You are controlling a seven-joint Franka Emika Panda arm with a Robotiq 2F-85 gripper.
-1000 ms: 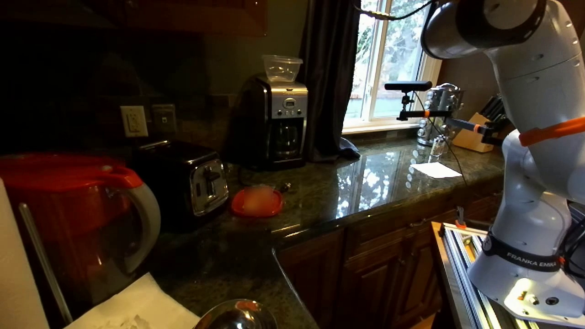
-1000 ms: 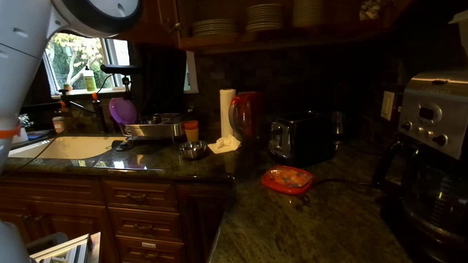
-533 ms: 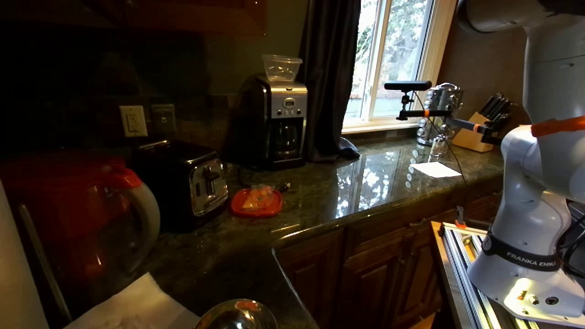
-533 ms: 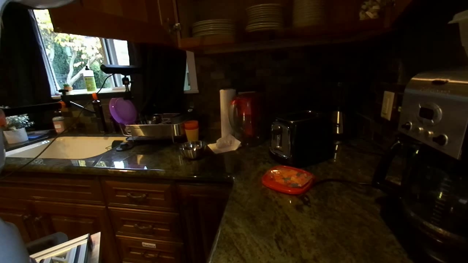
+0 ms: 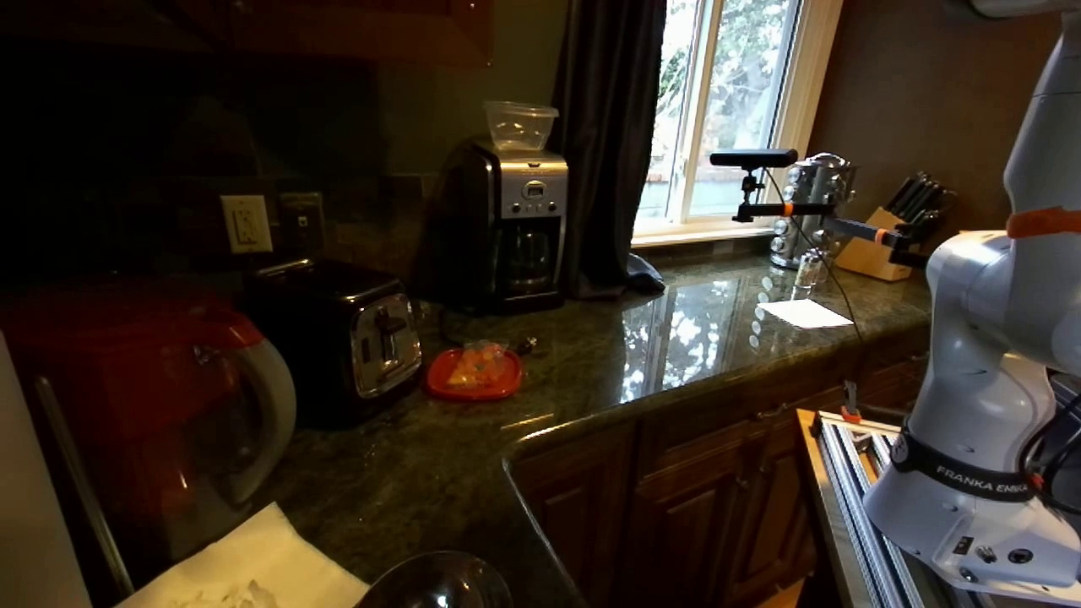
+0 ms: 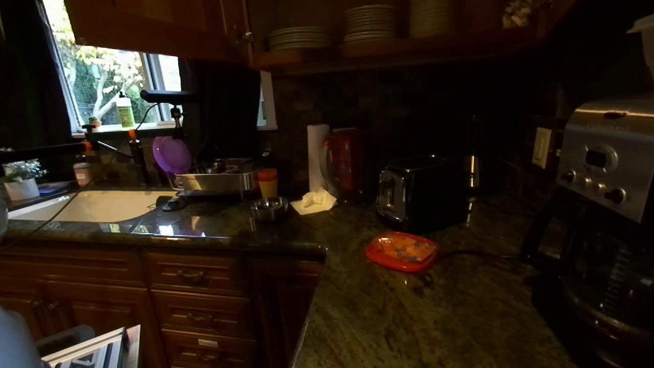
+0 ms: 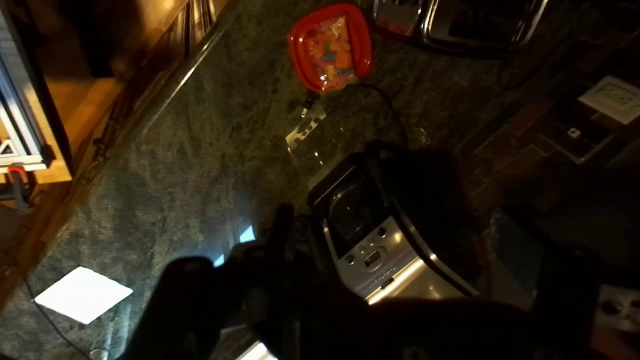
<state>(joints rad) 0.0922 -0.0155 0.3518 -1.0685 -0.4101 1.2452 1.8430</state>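
My gripper [image 7: 392, 215] shows as dark fingers low in the wrist view. They look spread apart, and I see nothing held between them. Past the fingers is the silver and black coffee maker [image 7: 372, 257], also in both exterior views [image 5: 528, 211] [image 6: 598, 158]. A clear plastic container [image 5: 520, 127] stands on top of it. A red square dish [image 7: 298, 55] holds a clear bag with orange and blue pieces [image 7: 332, 47]. The dish lies on the counter in both exterior views [image 5: 473, 393] [image 6: 401, 266]. The gripper is outside both exterior views.
A black toaster [image 5: 329, 338] and red pitcher [image 5: 169, 397] stand by the dish. A paper towel [image 5: 245, 557] and metal bowl [image 6: 270, 209] lie nearby. White paper [image 5: 806, 313], a knife block [image 5: 882, 249], a camera on an arm [image 5: 753, 159] and the sink [image 6: 97, 207] also show.
The arm's upper links have swung away, almost out of both exterior views. The objects on the counter have not moved. The light on the robot base has dimmed.
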